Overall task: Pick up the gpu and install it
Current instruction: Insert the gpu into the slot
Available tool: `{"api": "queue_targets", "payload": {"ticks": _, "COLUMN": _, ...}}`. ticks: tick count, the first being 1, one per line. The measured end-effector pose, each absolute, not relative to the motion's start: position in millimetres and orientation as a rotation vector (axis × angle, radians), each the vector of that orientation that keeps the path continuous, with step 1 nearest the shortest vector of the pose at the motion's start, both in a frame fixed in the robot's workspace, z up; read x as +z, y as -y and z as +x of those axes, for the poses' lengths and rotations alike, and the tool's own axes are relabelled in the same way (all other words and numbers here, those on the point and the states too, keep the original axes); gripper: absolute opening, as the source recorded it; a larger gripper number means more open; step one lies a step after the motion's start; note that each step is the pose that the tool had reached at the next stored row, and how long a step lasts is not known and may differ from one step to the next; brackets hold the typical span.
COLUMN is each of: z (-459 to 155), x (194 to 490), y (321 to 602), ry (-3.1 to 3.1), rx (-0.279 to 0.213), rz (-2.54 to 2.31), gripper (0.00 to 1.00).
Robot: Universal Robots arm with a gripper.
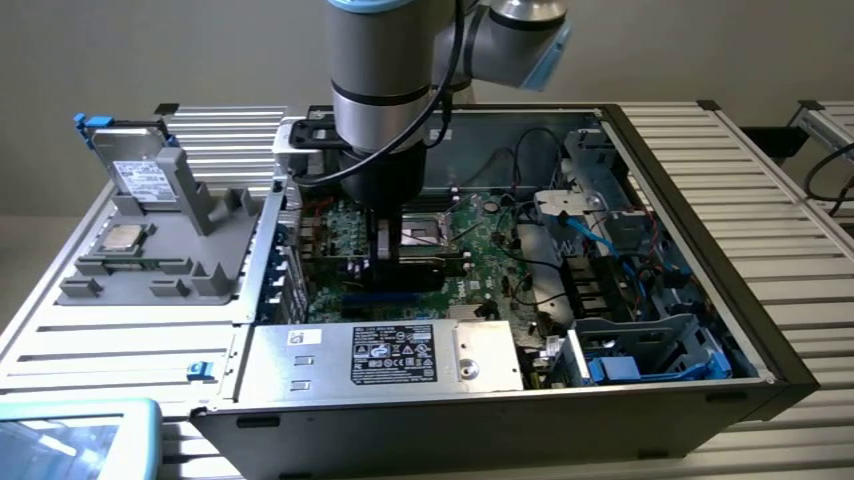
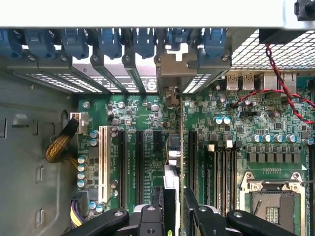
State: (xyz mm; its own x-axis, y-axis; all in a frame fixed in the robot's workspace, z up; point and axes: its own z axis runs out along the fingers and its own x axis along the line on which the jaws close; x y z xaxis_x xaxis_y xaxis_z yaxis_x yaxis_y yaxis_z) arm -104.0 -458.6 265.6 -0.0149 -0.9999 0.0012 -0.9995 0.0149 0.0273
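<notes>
The gpu (image 2: 173,157) is standing upright on its long edge, showing as a thin card with a green board along one side. It is sitting over the expansion slots of the motherboard (image 2: 142,113), its silver bracket end pointing toward the case's rear wall. The jaws of the gripper (image 2: 173,196) are clamping it from both sides.

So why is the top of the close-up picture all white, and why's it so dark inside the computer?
Wrist view: the case's rim catches bright light and washes out to white, while the green board is evenly lit. Exterior view: the arm shades the board beneath it, and the silver box shines pale.
</notes>
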Motion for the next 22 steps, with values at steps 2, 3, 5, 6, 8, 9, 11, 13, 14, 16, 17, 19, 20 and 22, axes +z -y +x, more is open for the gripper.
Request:
{"api": "queue_targets", "payload": {"ticks": 2, "z": -104.6, "x": 264.4, "y": 458.5, "ry": 2.224, "rx": -0.029, "rz": 2.190, "gripper": 0.27}}
{"api": "queue_targets", "payload": {"ticks": 3, "z": -104.6, "x": 264.4, "y": 458.5, "ry": 2.224, "rx": -0.029, "rz": 2.190, "gripper": 0.27}}
{"api": "queue_targets", "payload": {"ticks": 5, "z": -104.7, "x": 264.3, "y": 458.5, "ry": 2.224, "rx": -0.029, "rz": 2.190, "gripper": 0.27}}
{"api": "queue_targets", "payload": {"ticks": 6, "z": -105.1, "x": 263.4, "y": 458.5, "ry": 2.225, "rx": -0.029, "rz": 2.190, "gripper": 0.27}}
{"api": "queue_targets", "payload": {"ticks": 8, "z": -106.3, "x": 260.6, "y": 458.5, "ry": 2.230, "rx": -0.029, "rz": 2.184, "gripper": 0.27}}
{"api": "queue_targets", "payload": {"ticks": 9, "z": -106.3, "x": 260.4, "y": 458.4, "ry": 2.232, "rx": -0.029, "rz": 2.182, "gripper": 0.27}}
{"api": "queue_targets", "payload": {"ticks": 11, "z": -106.6, "x": 259.7, "y": 457.7, "ry": 2.236, "rx": -0.029, "rz": 2.178, "gripper": 0.27}}
{"api": "queue_targets", "payload": {"ticks": 13, "z": -106.5, "x": 259.7, "y": 457.4, "ry": 2.238, "rx": -0.029, "rz": 2.176, "gripper": 0.27}}
{"api": "queue_targets", "payload": {"ticks": 14, "z": -106.5, "x": 259.7, "y": 457.4, "ry": 2.239, "rx": -0.029, "rz": 2.175, "gripper": 0.27}}
{"api": "queue_targets", "payload": {"ticks": 16, "z": -106.6, "x": 259.6, "y": 457.3, "ry": 2.240, "rx": -0.029, "rz": 2.174, "gripper": 0.27}}
{"api": "queue_targets", "payload": {"ticks": 17, "z": -106.8, "x": 259.5, "y": 457.3, "ry": 2.242, "rx": -0.029, "rz": 2.172, "gripper": 0.27}}
{"api": "queue_targets", "payload": {"ticks": 19, "z": -107.7, "x": 259.1, "y": 457.2, "ry": 2.245, "rx": -0.029, "rz": 2.169, "gripper": 0.27}}
{"api": "queue_targets", "payload": {"ticks": 20, "z": -108.0, "x": 259.0, "y": 457.2, "ry": 2.246, "rx": -0.029, "rz": 2.168, "gripper": 0.27}}
{"api": "queue_targets", "payload": {"ticks": 22, "z": -108.5, "x": 259.0, "y": 457.3, "ry": 2.247, "rx": -0.029, "rz": 2.167, "gripper": 0.27}}
